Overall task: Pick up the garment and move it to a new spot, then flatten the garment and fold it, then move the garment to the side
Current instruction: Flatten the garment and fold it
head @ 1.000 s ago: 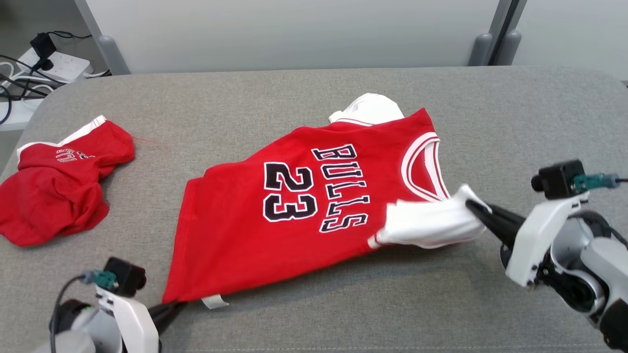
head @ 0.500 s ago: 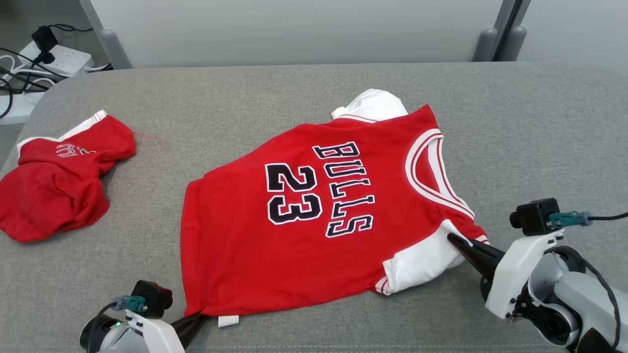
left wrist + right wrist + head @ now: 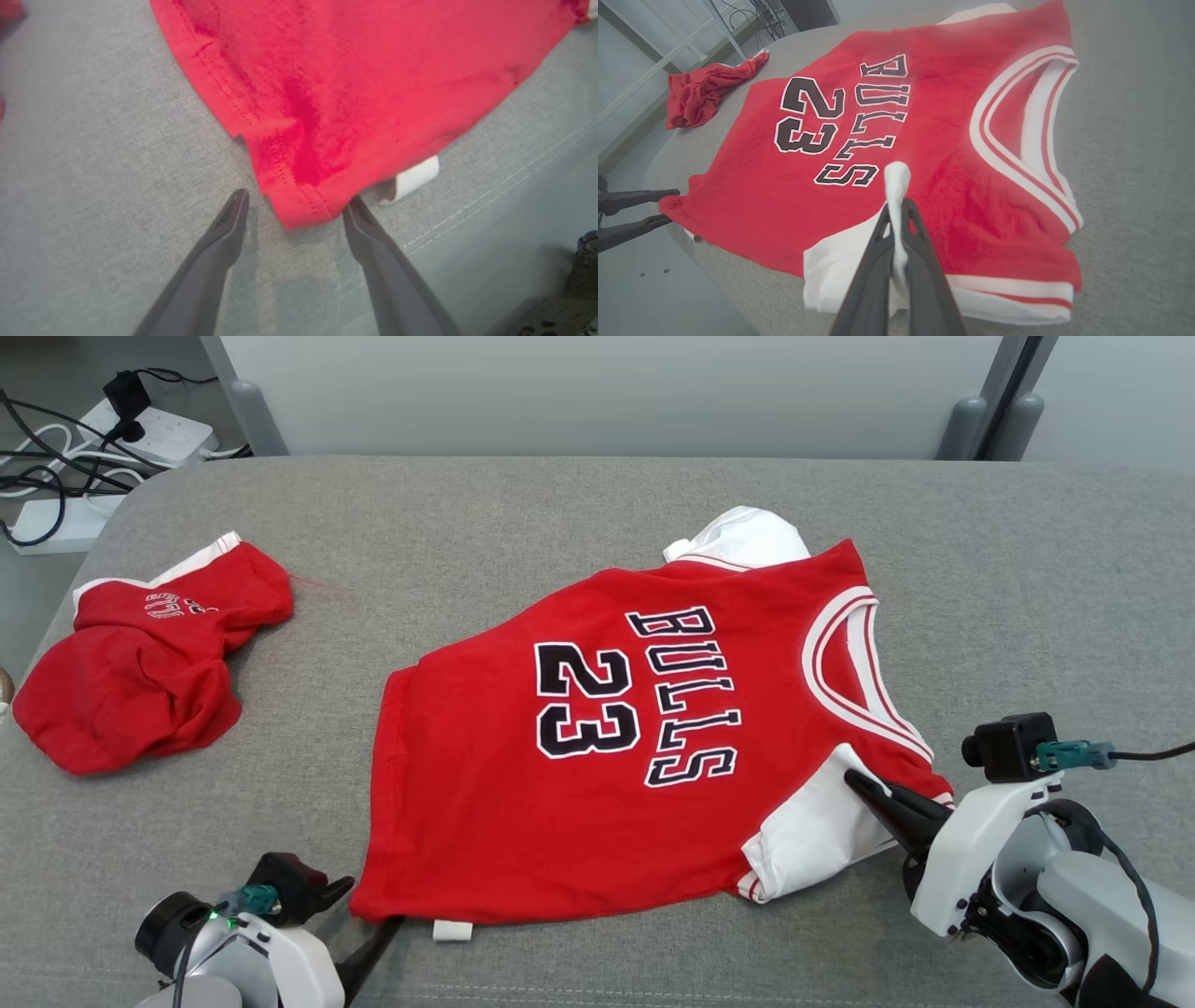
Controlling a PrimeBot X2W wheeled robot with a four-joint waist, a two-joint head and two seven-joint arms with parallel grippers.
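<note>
Jersey [image 3: 597, 756] lies face up on the grey cushion [image 3: 560, 513]. My left gripper [image 3: 297, 198] is wide open around its bottom corner, holding nothing. My right gripper [image 3: 896, 207] pinches the white sleeve [image 3: 836, 266]. If I pull there alone, it could slide and wrinkle.

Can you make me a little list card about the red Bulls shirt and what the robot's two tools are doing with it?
garment: red jersey, "BULLS 23" facing up, spread on the grey surface
left tool: open, one finger on each side of the jersey's bottom corner
right tool: shut on the white sleeve
nearby: white tag at the hem; second red garment, crumpled, apart from the jersey
folded yet: no
</note>
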